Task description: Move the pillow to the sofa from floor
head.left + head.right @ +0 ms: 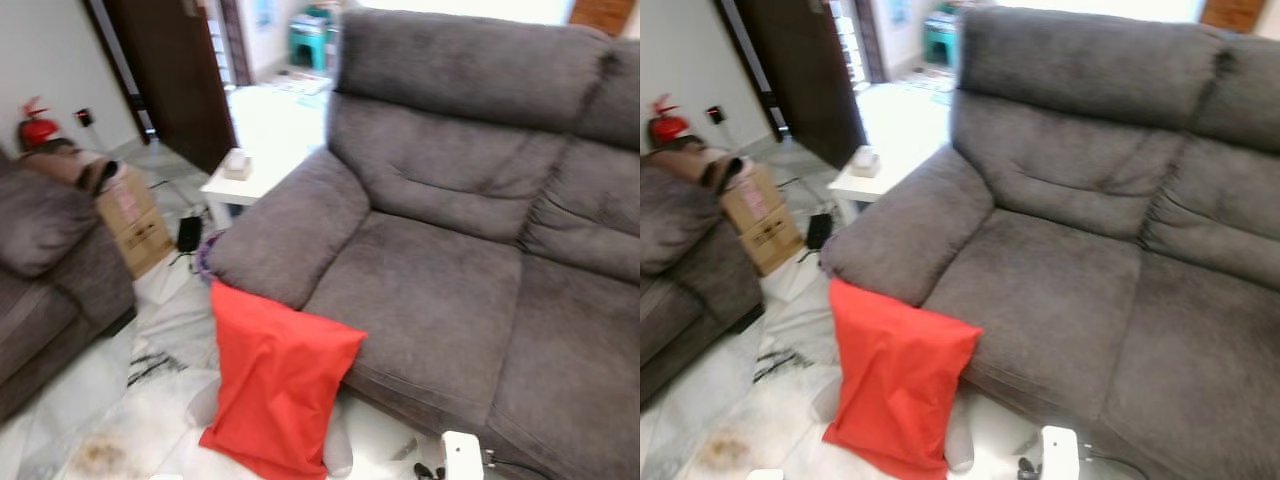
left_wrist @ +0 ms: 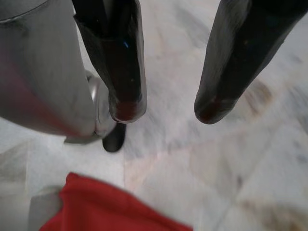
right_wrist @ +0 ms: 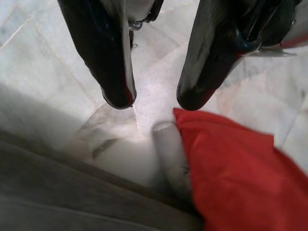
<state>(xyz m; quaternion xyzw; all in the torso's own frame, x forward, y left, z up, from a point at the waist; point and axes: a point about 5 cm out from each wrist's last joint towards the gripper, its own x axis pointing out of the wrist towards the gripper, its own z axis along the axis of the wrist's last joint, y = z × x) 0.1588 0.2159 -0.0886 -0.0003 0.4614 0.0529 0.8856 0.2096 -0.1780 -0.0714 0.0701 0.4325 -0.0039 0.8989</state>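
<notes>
Pillow (image 1: 272, 385) leaning against sofa (image 1: 450, 250).

Pillow (image 1: 272, 385): plain bright red, no pattern. A pale grey piece shows at its lower edge.
Sofa (image 1: 450, 230): dark grey-brown, plain nap.
Floor (image 1: 110, 410): white marble with grey veining; a brownish stain toward its near left corner.
Side table (image 1: 245, 180): white.
Cardboard box (image 1: 135, 220): tan with reddish print.
Fire extinguisher (image 1: 35, 128): red.
Door (image 1: 175, 70): dark brown.
Gripper fingers (image 3: 110, 62): glossy black.
</notes>
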